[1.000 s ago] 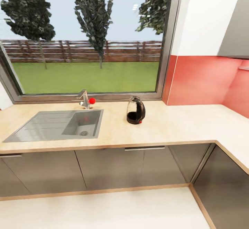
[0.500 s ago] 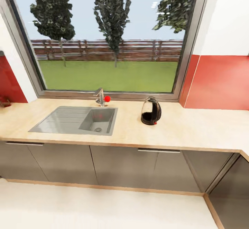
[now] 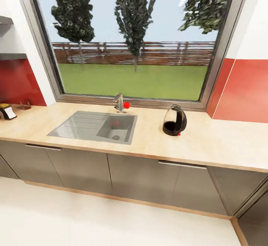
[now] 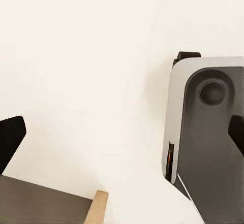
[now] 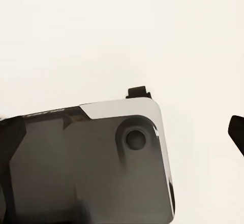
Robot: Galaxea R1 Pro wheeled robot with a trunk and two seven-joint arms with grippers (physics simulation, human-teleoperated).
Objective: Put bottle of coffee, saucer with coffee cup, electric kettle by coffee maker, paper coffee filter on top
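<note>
Kettle (image 3: 174, 120): upright on the countertop (image 3: 208, 142), right of the sink (image 3: 96, 127), below the window.
Sink: tap (image 3: 119, 103) at its back edge.
Far left: small object (image 3: 6, 111) on counter, too cut off to name.
Grippers: fingertips spread wide at both wrist views' edges, holding nothing, arms hanging over the floor, likely stowed for driving.

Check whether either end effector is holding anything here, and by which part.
Nothing is held. Both wrist views look down at the robot's base and bare floor, nothing between the fingertips; the kettle sits untouched on the countertop.
</note>
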